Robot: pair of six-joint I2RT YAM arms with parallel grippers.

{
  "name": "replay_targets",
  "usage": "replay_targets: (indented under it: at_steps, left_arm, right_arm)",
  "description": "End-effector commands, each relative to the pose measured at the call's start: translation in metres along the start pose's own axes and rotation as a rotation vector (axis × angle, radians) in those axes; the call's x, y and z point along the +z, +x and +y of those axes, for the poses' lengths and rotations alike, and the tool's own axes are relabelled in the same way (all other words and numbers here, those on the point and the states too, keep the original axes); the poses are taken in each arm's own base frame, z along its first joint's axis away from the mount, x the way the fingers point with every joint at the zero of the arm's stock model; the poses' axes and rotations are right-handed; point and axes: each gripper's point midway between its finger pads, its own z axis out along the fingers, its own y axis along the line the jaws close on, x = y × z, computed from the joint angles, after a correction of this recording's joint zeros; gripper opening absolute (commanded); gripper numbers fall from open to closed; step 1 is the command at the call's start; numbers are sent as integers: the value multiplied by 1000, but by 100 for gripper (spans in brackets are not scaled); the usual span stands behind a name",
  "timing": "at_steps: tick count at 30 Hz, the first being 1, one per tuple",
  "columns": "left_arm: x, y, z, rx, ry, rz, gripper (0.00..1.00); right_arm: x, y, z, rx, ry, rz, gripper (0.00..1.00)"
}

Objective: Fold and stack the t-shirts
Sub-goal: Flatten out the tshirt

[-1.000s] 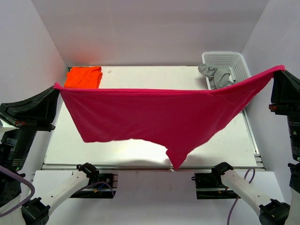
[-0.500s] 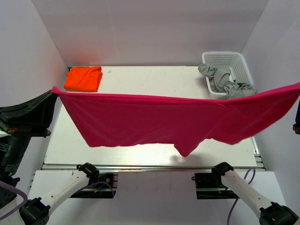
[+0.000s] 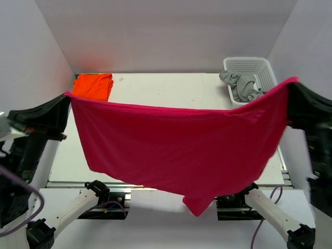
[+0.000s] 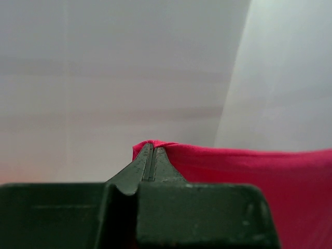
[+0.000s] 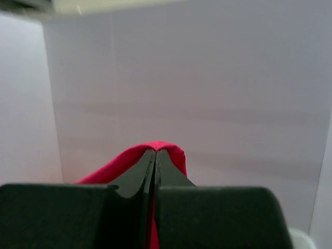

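Note:
The magenta-red t-shirt point(image 3: 176, 145) hangs spread in the air between my two grippers, above the table. My left gripper point(image 3: 66, 96) is shut on its left top corner; in the left wrist view the jaws point(image 4: 150, 150) pinch the red cloth point(image 4: 249, 171). My right gripper point(image 3: 294, 83) is shut on its right top corner; in the right wrist view point(image 5: 155, 151) the cloth point(image 5: 124, 161) wraps over the closed tips. The shirt's lower edge hangs past the table's near edge. The orange t-shirt point(image 3: 92, 85) lies folded at the table's far left corner.
A white basket point(image 3: 251, 70) stands at the far right with grey cloth point(image 3: 239, 85) spilling out of it. The white table point(image 3: 155, 88) has white walls behind and to both sides. The arm bases point(image 3: 109, 199) sit at the near edge.
The shirt was pulled out wide and taut half a second ago; now both grippers have come inward and the shirt hangs lower, its bottom corner dropping past the near edge.

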Motion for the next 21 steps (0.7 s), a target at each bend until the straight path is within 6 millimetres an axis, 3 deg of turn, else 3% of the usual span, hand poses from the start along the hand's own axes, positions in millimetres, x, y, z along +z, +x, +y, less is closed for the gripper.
replay_targets:
  at_steps: [1, 2, 3, 4, 5, 6, 7, 8, 10, 11, 17, 18, 21]
  left_arm:
    - [29, 38, 22, 22, -132, 72, 0]
    - [33, 58, 31, 32, -183, 107, 0]
    - [36, 64, 36, 34, -208, 105, 0]
    - [39, 75, 40, 28, -229, 117, 0]
    - [40, 98, 52, 44, -294, 154, 0]
    - [41, 105, 57, 37, -327, 152, 0]
    - [40, 128, 71, 61, -404, 194, 0]
    - [39, 137, 78, 71, -443, 204, 0]
    - [36, 170, 96, 105, -550, 266, 0]
    - [35, 182, 101, 112, -587, 288, 0]
    - [26, 252, 139, 213, -841, 415, 0]
    - [30, 269, 142, 235, -861, 454, 0]
    - [31, 293, 153, 277, -942, 494, 0]
  right_arm:
    - [15, 36, -8, -21, 53, 1, 0]
    - [16, 39, -11, -14, 76, -15, 0]
    - [20, 77, -13, -14, 94, 47, 0]
    - [24, 81, -15, -12, 111, 35, 0]
    - [25, 93, -20, -3, 146, 53, 0]
    - [26, 140, -25, -15, 181, 146, 0]
    - [26, 150, -32, -7, 229, 156, 0]
    - [26, 182, -33, -17, 244, 219, 0]
    - [22, 206, -47, -28, 329, 242, 0]
    - [20, 228, -49, -42, 340, 281, 0]
    - [31, 296, -54, -83, 387, 408, 0]
    - [31, 316, -61, -107, 428, 456, 0]
    - [33, 327, -70, -135, 493, 472, 0]
